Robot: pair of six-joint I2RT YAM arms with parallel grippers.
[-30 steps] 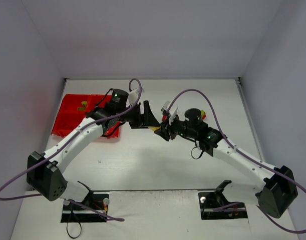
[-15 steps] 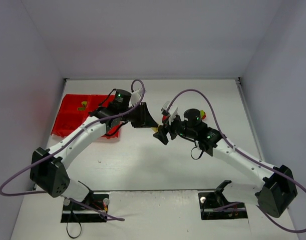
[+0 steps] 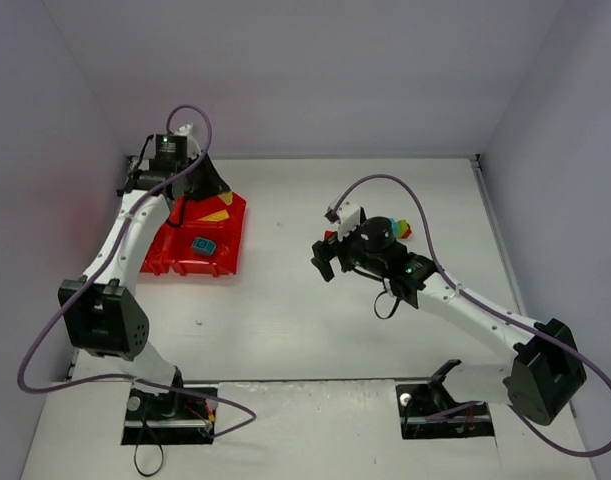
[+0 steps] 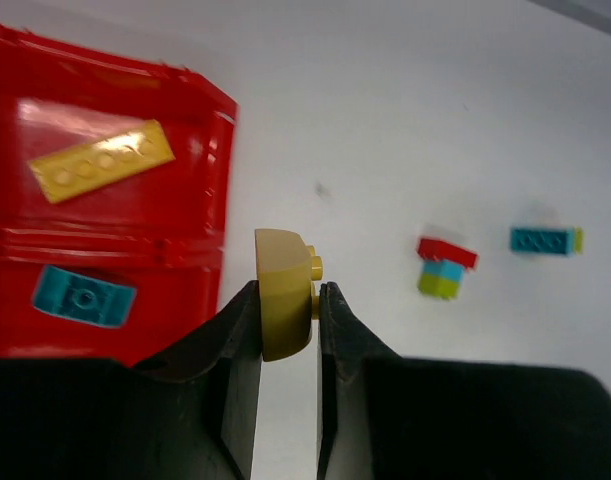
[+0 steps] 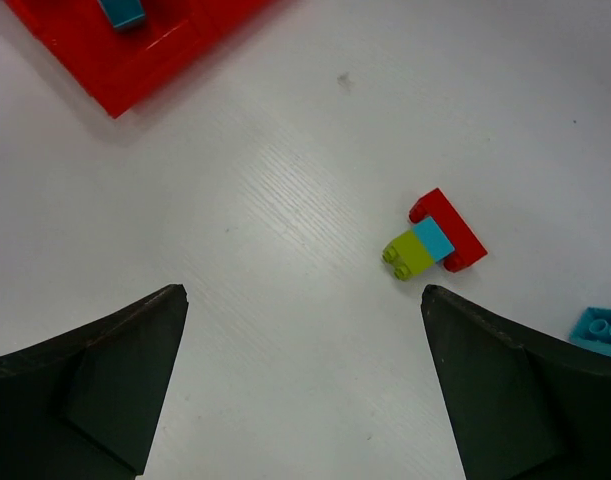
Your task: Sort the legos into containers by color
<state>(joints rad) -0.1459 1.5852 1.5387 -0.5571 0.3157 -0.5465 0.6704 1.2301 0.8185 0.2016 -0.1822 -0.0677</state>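
Observation:
My left gripper (image 4: 287, 290) is shut on a yellow lego (image 4: 283, 285), held on edge above the table just right of the red tray (image 4: 105, 215). From above, that gripper (image 3: 213, 185) hangs over the tray's far right corner. The far right container holds a flat yellow lego (image 4: 100, 160), and the near right one a teal lego (image 4: 83, 296). My right gripper (image 5: 305, 330) is open and empty over bare table. A stuck-together red, blue and lime lego cluster (image 5: 435, 240) lies just beyond its right finger.
A teal lego (image 5: 600, 330) lies at the right edge of the right wrist view. More legos (image 3: 400, 228) sit partly hidden behind the right wrist. The tray (image 3: 175, 262) lies at the table's left, and grey walls close in the table.
The two grippers met at mid-table over the yellow lego. The left shut on it and the right opened. The left arm then swung back-left to the tray.

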